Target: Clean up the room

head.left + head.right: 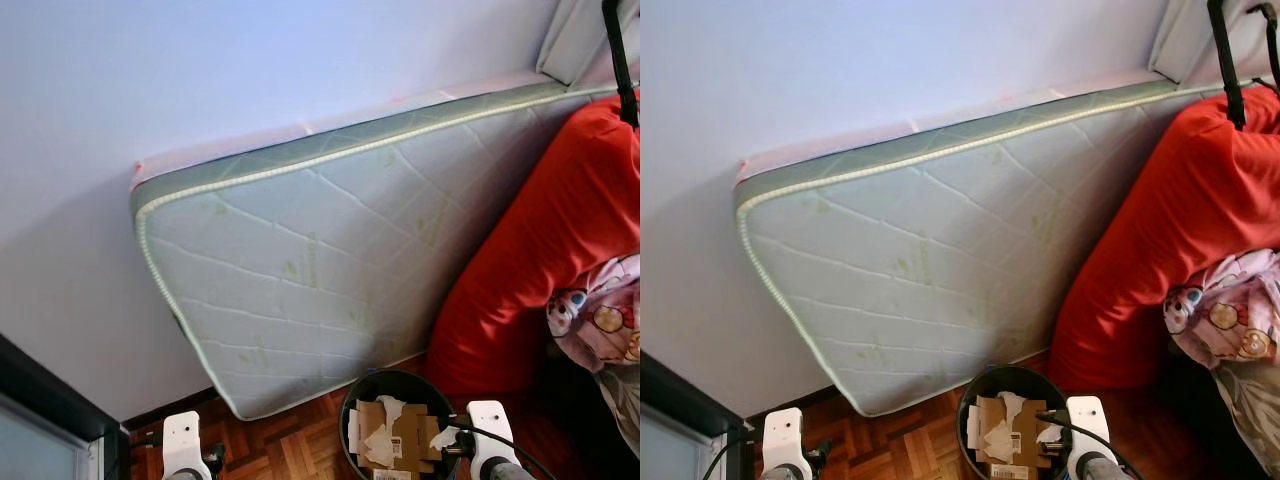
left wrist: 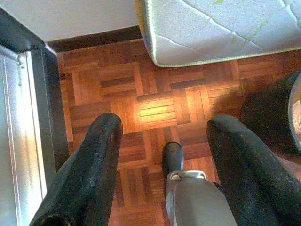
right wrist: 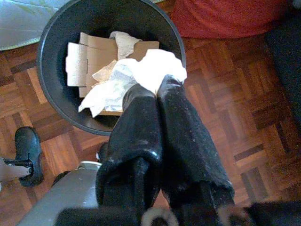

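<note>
Right tool (image 3: 153, 92) pinching tissue (image 3: 157, 68) (crumpled) above bin (image 3: 51, 89).

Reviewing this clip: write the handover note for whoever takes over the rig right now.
Right hand: shut on a crumpled white tissue, held over the rim of the black bin.
Left hand: open, holding nothing, over bare parquet floor.
Bin stands on the floor in front of the mattress leaning on the wall, beside the red beanbag.
Done: cardboard and paper already lie in the bin.
Left: release the tissue into the bin, then look for more litter.
</note>
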`<state>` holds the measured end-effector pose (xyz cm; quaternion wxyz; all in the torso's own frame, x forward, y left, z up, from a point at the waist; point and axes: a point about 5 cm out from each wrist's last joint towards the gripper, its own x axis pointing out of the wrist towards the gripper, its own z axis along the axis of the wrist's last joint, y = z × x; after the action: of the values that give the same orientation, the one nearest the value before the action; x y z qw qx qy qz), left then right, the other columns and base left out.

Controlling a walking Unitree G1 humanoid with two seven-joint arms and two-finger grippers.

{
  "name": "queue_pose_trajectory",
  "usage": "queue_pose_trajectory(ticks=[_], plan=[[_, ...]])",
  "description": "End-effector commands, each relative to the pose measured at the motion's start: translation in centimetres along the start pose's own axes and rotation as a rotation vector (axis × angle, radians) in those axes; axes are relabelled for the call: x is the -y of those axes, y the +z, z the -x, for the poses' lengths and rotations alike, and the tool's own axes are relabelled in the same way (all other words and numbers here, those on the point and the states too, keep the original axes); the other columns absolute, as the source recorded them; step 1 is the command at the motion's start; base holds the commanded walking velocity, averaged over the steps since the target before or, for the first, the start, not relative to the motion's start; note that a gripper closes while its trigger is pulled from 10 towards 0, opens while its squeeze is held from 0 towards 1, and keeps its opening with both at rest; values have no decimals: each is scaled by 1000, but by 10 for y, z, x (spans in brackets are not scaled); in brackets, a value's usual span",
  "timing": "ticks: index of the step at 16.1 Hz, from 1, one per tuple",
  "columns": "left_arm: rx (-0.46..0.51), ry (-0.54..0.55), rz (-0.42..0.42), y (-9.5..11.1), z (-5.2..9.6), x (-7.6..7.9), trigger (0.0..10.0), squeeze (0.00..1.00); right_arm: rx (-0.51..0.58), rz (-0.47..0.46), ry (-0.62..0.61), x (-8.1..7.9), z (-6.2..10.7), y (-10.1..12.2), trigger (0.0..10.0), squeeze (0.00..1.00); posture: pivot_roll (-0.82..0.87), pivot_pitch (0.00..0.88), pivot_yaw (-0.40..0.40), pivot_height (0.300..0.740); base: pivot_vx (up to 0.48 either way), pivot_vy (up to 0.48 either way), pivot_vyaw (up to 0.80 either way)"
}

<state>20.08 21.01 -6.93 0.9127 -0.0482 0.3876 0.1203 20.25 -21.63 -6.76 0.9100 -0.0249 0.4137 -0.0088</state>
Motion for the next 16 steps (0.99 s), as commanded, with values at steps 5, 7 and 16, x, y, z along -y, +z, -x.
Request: queue_pose_trajectory(ticks=[5, 7, 16], plan=[[-11, 10, -10, -4, 1, -3, 10000, 0, -1, -17, -1, -2, 0, -1, 10000, 0, -72, 29, 10, 735, 0, 0, 0], [-9, 12, -6, -4, 1, -3, 10000, 0, -1, -14, -2, -1, 0, -1, 10000, 0, -71, 30, 9, 735, 0, 0, 0], [-8, 12, 1, -4, 1, -3, 10000, 0, -9, -38, -7, -1, 0, -2, 10000, 0, -71, 30, 9, 735, 0, 0, -228]])
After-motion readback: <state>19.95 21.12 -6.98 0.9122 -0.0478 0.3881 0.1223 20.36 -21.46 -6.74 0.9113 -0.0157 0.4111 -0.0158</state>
